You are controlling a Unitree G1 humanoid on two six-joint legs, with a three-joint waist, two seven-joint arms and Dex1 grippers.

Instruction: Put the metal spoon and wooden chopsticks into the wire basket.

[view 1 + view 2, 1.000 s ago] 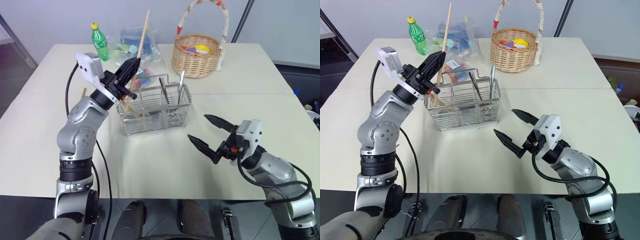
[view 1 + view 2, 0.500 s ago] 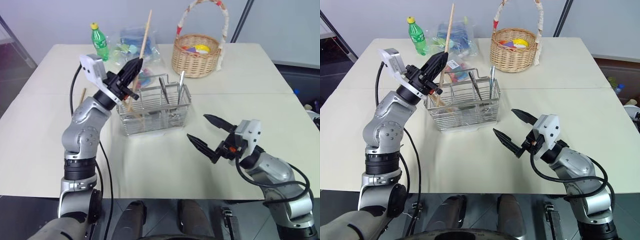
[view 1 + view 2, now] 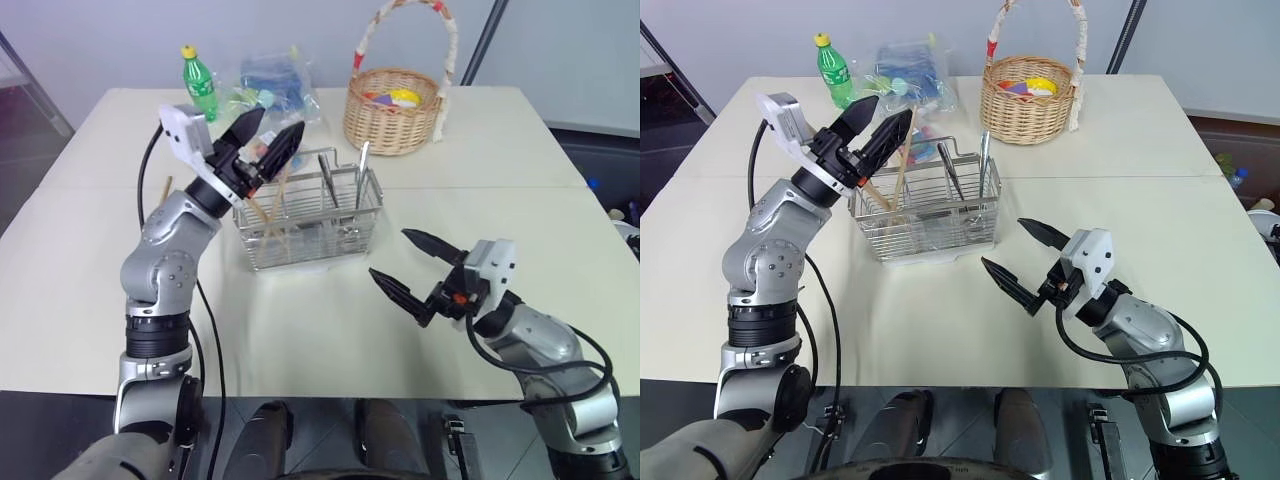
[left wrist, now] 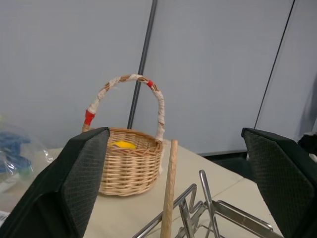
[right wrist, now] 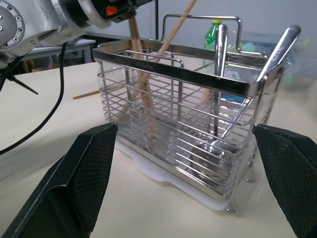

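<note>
While your left gripper (image 3: pixel 265 141) hangs with fingers spread wide above the basket (image 3: pixel 310 222), the chopsticks (image 3: pixel 902 165) lean inside its left end and the spoon (image 3: pixel 362 170) stands in its right end. One more stick (image 3: pixel 163 192) lies on the table (image 3: pixel 300 330) beyond your left arm. Your right gripper (image 3: pixel 408 265) hovers spread and empty over bare tabletop, with free room before the basket. A wicker basket (image 3: pixel 392 108), bottle (image 3: pixel 200 82) and bag (image 3: pixel 268 85) crowd the far edge.

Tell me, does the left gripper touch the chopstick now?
Apart. In the left wrist view the chopstick stands free between the open fingers of the left gripper.
</note>
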